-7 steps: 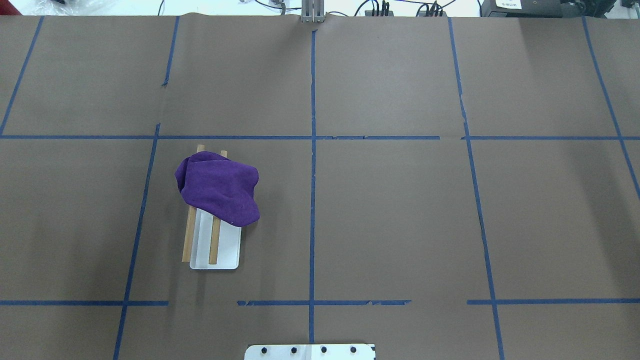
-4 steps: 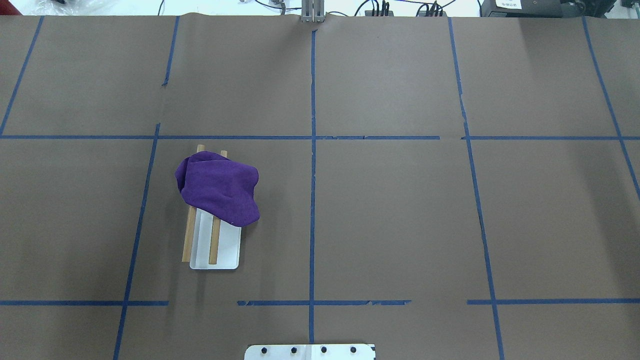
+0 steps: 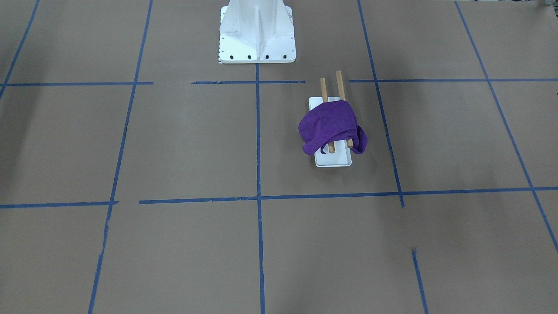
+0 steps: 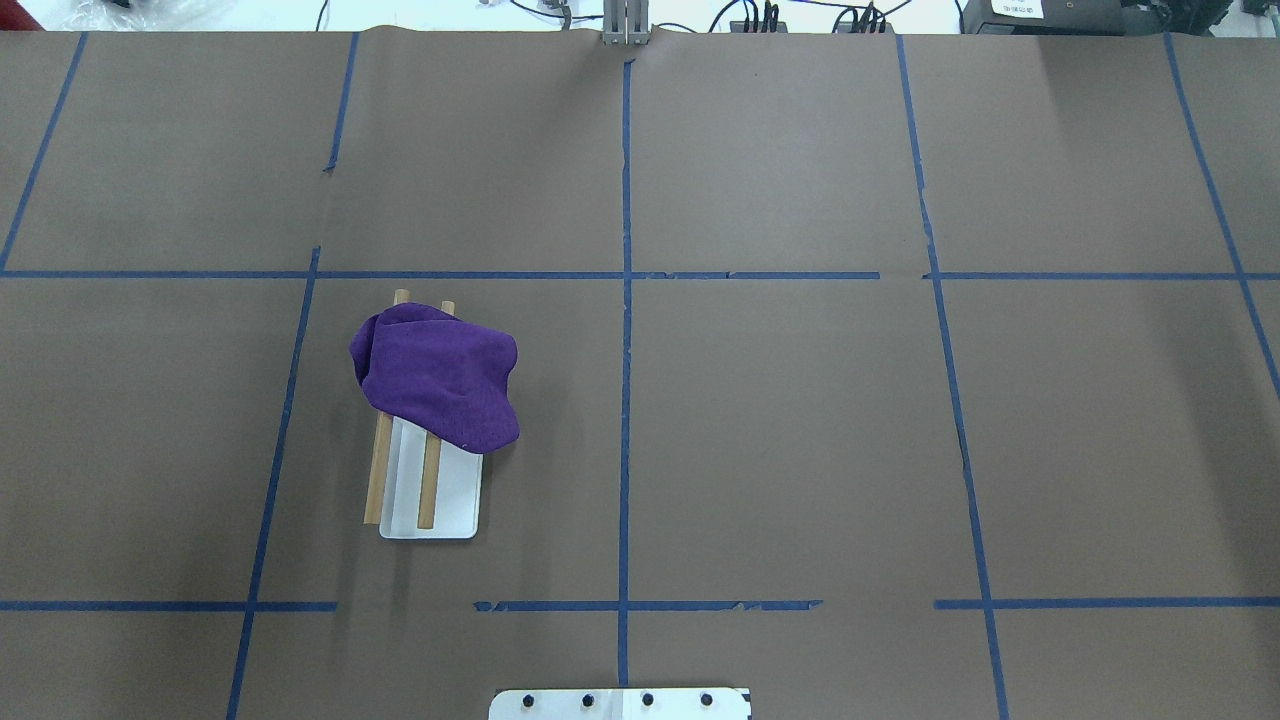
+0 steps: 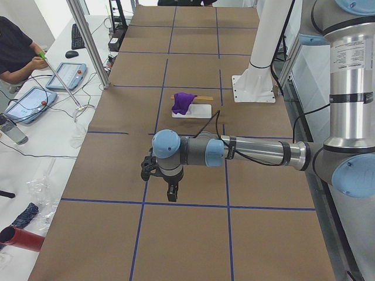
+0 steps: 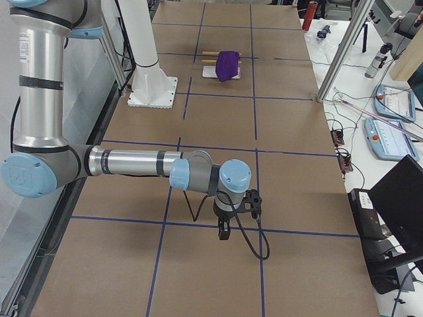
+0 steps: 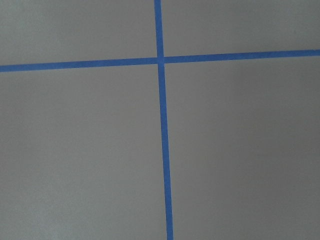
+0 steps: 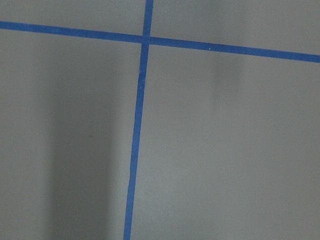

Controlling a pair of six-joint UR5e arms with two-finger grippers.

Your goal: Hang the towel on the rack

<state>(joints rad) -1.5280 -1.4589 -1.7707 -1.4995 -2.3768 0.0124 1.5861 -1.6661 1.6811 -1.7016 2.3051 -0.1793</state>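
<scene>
A purple towel lies draped over the far half of the rack, across both wooden dowels, one corner hanging off toward the table's middle. It also shows in the front view over the rack's white base. My left gripper shows only in the exterior left view, low over the table, far from the rack; I cannot tell whether it is open or shut. My right gripper shows only in the exterior right view, low over the table; I cannot tell its state either. Both wrist views show only paper and tape.
The table is covered in brown paper with a blue tape grid. A white bolted pedestal stands at the robot's side of the table. An operator and tablets are beside the table's far edge.
</scene>
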